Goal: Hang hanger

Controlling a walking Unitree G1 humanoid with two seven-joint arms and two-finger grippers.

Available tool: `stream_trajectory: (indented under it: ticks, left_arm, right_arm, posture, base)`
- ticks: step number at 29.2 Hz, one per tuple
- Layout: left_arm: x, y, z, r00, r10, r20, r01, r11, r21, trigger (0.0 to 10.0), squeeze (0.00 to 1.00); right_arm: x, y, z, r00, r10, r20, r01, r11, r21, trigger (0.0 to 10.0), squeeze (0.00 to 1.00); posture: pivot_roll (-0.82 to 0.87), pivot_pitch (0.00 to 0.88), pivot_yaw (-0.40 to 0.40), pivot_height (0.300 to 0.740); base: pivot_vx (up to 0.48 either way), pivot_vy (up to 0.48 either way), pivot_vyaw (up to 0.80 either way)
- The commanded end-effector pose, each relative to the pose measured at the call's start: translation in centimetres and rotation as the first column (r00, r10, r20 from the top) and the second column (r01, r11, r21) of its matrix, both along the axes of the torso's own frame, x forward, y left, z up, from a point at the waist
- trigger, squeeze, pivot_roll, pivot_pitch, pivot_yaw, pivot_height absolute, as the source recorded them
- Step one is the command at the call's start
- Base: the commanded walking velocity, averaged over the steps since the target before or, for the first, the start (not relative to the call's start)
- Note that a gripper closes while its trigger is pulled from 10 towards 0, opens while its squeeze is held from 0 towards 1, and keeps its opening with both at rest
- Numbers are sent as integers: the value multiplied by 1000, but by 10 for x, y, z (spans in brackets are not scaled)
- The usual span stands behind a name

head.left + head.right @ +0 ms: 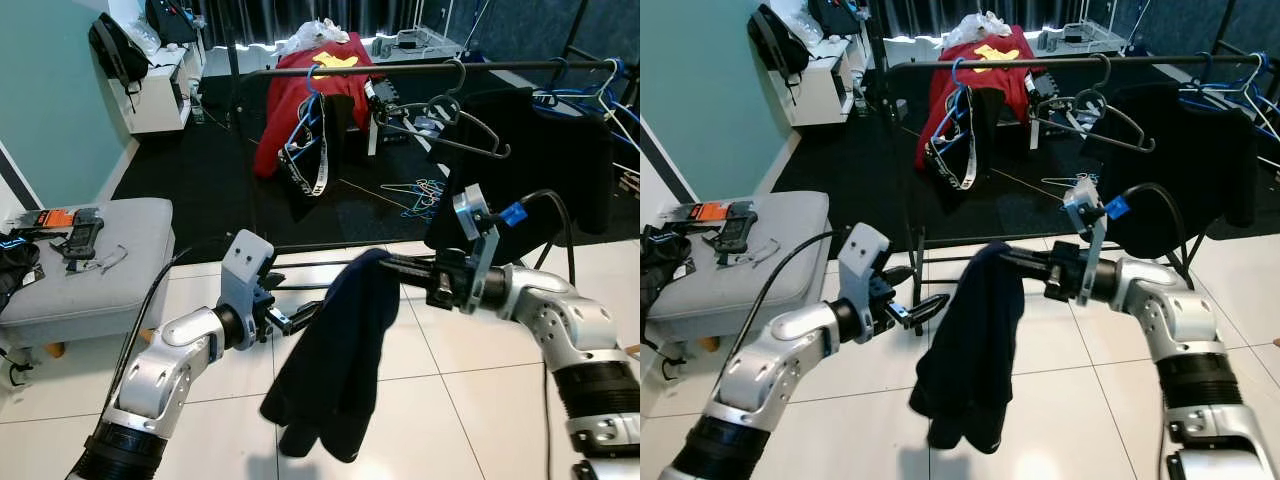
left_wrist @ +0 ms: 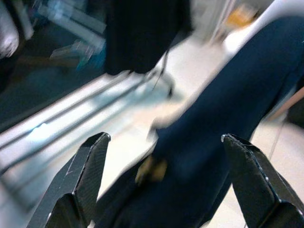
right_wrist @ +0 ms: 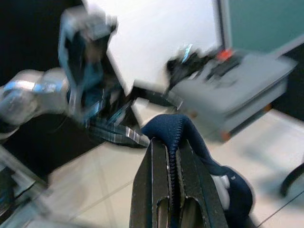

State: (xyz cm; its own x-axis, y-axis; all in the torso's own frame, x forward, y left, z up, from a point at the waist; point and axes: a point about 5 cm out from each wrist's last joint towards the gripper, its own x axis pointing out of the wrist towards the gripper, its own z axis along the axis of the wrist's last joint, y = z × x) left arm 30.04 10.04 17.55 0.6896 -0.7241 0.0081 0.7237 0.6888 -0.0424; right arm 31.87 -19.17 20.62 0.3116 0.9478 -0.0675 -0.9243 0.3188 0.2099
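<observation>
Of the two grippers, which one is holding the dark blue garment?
The right gripper: its fingers are shut on the top fold of the dark blue garment, which hangs from them. The left gripper is open beside the cloth.

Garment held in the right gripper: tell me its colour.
Dark navy blue, plain. The garment shows best in the left eye view, draped from the right gripper.

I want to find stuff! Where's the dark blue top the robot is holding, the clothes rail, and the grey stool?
dark blue top point(image 1: 335, 370), left eye view, middle of the hanging cloth.
clothes rail point(image 1: 400, 68), left eye view, bare stretch of the top bar.
grey stool point(image 1: 120, 270), left eye view, bare part of the cushion.
</observation>
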Motion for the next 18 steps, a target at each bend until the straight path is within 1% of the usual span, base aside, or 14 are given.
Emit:
stream_trajectory:
  ticks: [1,2,4,6,7,8,9,10,12,15,16,17,18]
  left_arm:
    - [-1,-4,4,1000,-24,19,25,999,-34,10000,0]
    - [1,-6,8,999,-4,44,7,998,-60,10000,0]
    - [4,-7,14,997,1,72,7,994,-111,10000,0]
    - [3,-8,15,997,-6,81,16,992,-121,10000,0]
    - [0,-10,14,995,-53,80,61,992,-111,10000,0]
    - [-6,-14,11,991,-115,61,121,988,-100,10000,184]
    - [-6,-14,11,991,-115,61,121,988,-100,10000,184]
    - [-18,-19,7,972,-232,20,233,965,-119,10000,1000]
    - [-26,-22,5,958,-287,-8,283,949,-137,10000,1000]
    - [-26,-22,5,958,-287,-8,283,949,-137,10000,1000]
    - [-29,-24,2,950,-311,-26,306,944,-123,10000,1000]
    - [-30,-26,-4,949,-312,-38,309,948,-73,10000,1000]
    - [-30,-26,-4,949,-312,-38,309,948,-73,10000,1000]
  right_arm:
    - [-2,3,3,999,51,-8,-51,999,-3,0,0]
    - [-3,1,2,998,67,-17,-67,998,-18,0,0]
    - [-2,-2,3,998,61,-3,-61,997,-41,0,0]
    - [-1,-3,5,998,55,3,-55,998,-43,0,0]
    - [-1,-4,7,999,52,8,-52,998,-37,0,0]
    - [-1,-5,9,999,53,13,-52,998,-30,0,0]
    - [-1,-5,9,999,53,13,-52,998,-30,0,0]
    - [-1,-5,13,998,63,22,-62,998,-23,0,0]
    - [-2,-4,15,997,76,25,-76,997,-21,0,0]
    - [-2,-4,15,997,76,25,-76,997,-21,0,0]
    - [-3,-2,16,996,88,26,-87,996,-19,0,0]
    - [-4,0,19,994,110,26,-109,994,-15,0,0]
    - [-4,0,19,994,110,26,-109,994,-15,0,0]
  posture:
    - [-47,52,33,740]
    - [-48,53,35,740]
    - [-50,54,37,740]
    - [-50,54,37,740]
    - [-53,57,40,740]
    - [-54,58,41,740]
    - [-54,58,41,740]
    - [-53,58,37,740]
    - [-52,58,36,740]
    - [-52,58,36,740]
    - [-51,59,35,740]
    - [-49,62,35,740]
    - [-49,62,35,740]
  base:
    - [0,0,0]
    - [0,0,0]
    - [0,0,0]
    - [0,0,0]
    - [0,0,0]
    - [0,0,0]
    - [0,0,0]
    - [0,0,0]
    - [0,0,0]
    - [0,0,0]
    - [0,0,0]
    - [0,0,0]
    - [0,0,0]
